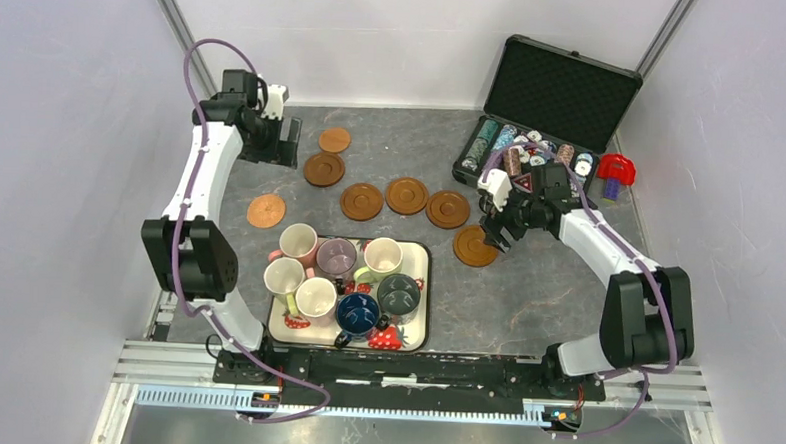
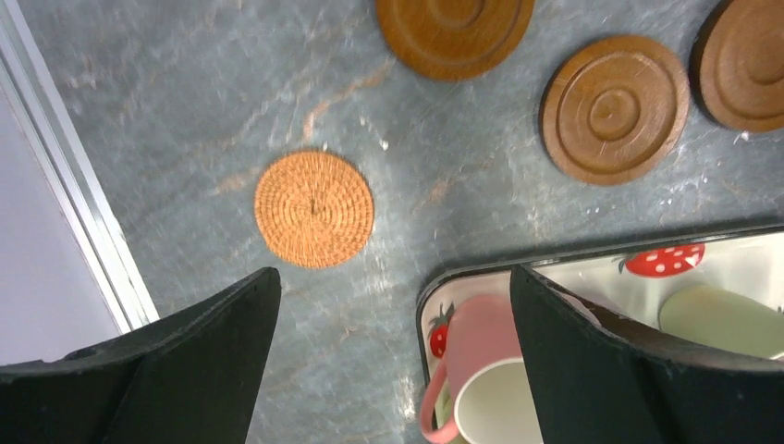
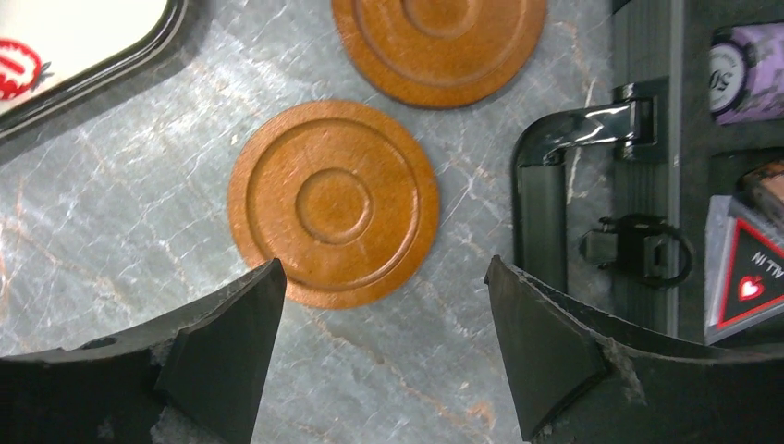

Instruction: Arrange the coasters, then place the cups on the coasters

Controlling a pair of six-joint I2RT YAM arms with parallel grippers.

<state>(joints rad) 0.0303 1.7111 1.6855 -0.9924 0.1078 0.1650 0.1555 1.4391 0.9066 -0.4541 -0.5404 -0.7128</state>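
Grey marbled counter (image 1: 526, 298), seen from above, with two robot arms reaching out from its near edge. Seven coasters (image 1: 407, 196) lie flat on it, and none has a cup on it. Three brown ones form a short row across the middle, just beyond the tray (image 1: 414, 328). A fourth, the end coaster (image 1: 476, 246), lies nearer and to the right. Another brown one lies far left of the row, with a paler one just beyond it. A woven coaster (image 1: 266, 210) lies alone to the left of the tray.

Seven cups (image 1: 382, 257) stand upright, crowded together on the strawberry-print tray at near centre. They are pink, mauve, cream, dark blue and dark grey-green.

The left hand (image 1: 284, 142) is at the far left, near the two far coasters. Its fingers are spread wide and grasp nothing. The right hand (image 1: 496, 232) is over the end coaster. Its fingers are also spread but closing, and the disc lies on the counter between them and just ahead of the tips. An open case (image 1: 565, 84) of poker chips lies at the far right.
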